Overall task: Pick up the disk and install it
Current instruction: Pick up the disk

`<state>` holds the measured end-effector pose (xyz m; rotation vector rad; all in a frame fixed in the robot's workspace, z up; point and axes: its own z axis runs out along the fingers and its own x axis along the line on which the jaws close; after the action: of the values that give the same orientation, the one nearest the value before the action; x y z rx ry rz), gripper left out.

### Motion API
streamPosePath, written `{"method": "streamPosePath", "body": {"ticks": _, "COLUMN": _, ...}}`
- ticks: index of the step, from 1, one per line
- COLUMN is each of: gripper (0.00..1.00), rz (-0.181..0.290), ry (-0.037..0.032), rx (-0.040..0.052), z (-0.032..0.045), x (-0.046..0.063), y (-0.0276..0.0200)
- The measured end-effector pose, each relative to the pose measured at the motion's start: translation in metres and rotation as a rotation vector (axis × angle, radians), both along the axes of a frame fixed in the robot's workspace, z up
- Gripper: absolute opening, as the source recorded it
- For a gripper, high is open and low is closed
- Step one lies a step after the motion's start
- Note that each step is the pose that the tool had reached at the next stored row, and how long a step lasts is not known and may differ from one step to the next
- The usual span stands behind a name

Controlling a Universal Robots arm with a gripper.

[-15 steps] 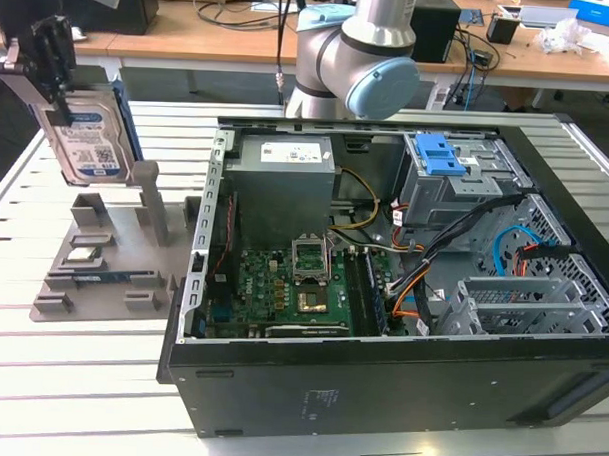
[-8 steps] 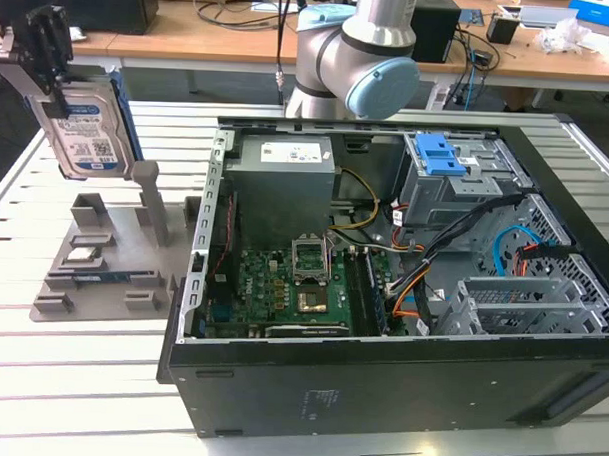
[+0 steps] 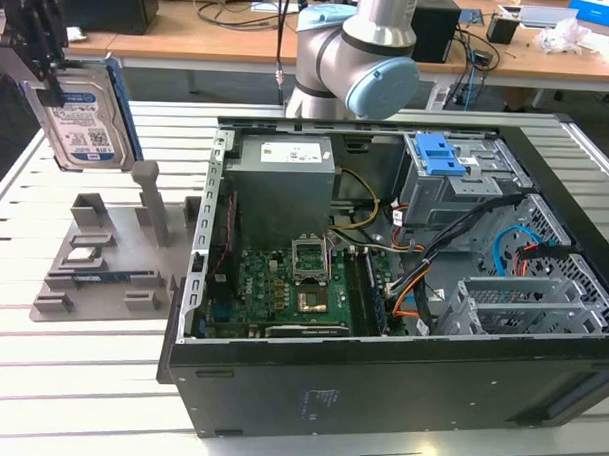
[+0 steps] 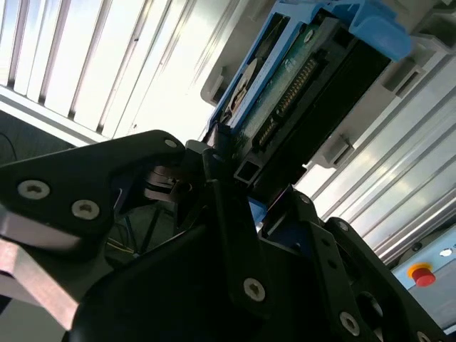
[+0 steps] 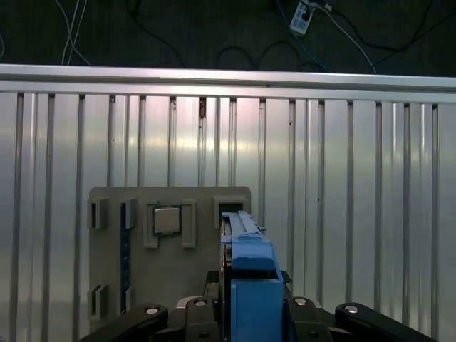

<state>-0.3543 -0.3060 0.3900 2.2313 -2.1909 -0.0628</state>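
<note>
The pincer [image 3: 48, 74] is gripping the disk [image 3: 85, 125] by its upper end, holding it upright in the air above the grey fixture plate [image 3: 93, 281] at the exterior view's left. In the first wrist view, the disk [image 5: 251, 285] is hanging edge-on over the plate [image 5: 171, 278], which is lying on the slatted tabletop [image 5: 356, 214]. The open computer case [image 3: 379, 381] is sitting just beside the plate, toward the exterior view's right.

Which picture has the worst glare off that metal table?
In the second wrist view the slatted table glares nearly white behind the disk, the gripper dark against it; the first wrist view shows a softer sheen; the exterior view is washed out too at the left and front.
</note>
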Motion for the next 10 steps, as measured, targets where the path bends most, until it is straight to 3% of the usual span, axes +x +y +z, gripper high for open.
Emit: {"method": "streamPosePath", "body": {"ticks": 10, "gripper": 0.37, "rz": 0.000, "ry": 0.0000, "rx": 0.0000, "z": 0.0179, "x": 0.000, "y": 0.0002}}
